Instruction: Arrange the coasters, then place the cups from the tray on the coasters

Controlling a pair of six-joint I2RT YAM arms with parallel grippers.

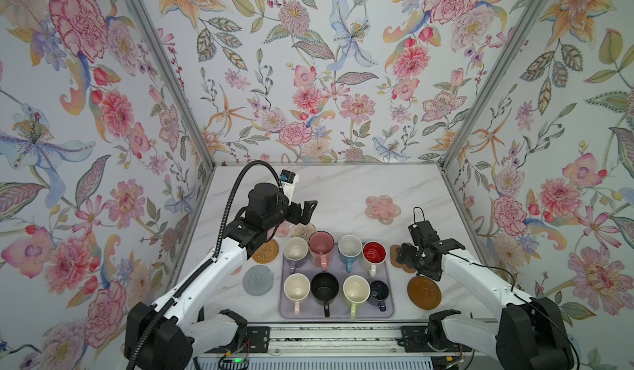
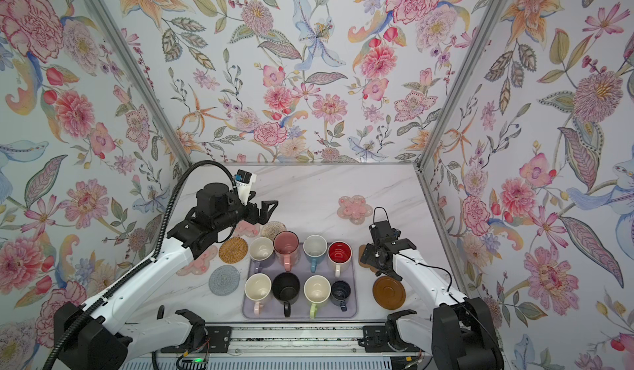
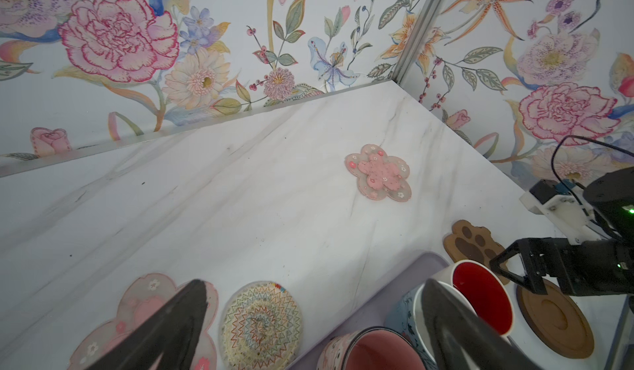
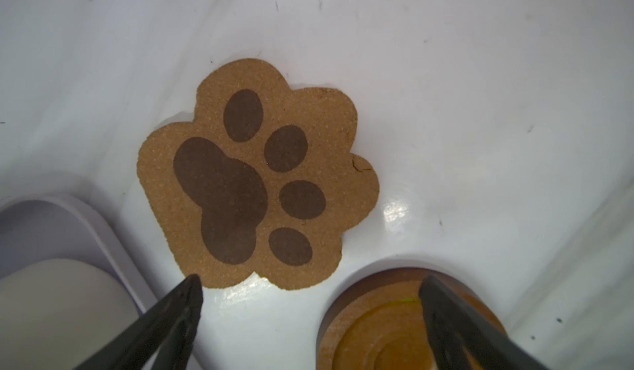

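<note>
Several handled cups stand in two rows on the pale lavender tray (image 1: pixel 338 314), among them a pink cup (image 1: pixel 321 243), a black cup (image 1: pixel 324 287) and a white cup with a red inside (image 1: pixel 374 252). Coasters lie around the tray. A pink flower (image 1: pixel 383 207) is far back, and a beige woven round (image 3: pixel 260 323), a tan rattan round (image 1: pixel 266 251) and a grey knitted round (image 1: pixel 258 280) are on the left. My left gripper (image 1: pixel 308 211) hovers open above the tray's back left corner. Empty and open, my right gripper (image 4: pixel 310 278) hangs low between the brown paw (image 4: pixel 254 176) and the brown disc (image 1: pixel 424 291).
Flowered walls close the marble table (image 1: pixel 336 186) in at the back and both sides. Two more pink flower coasters (image 2: pixel 199 263) (image 3: pixel 137 317) lie partly under my left arm. A metal rail (image 1: pixel 336 337) runs along the front edge.
</note>
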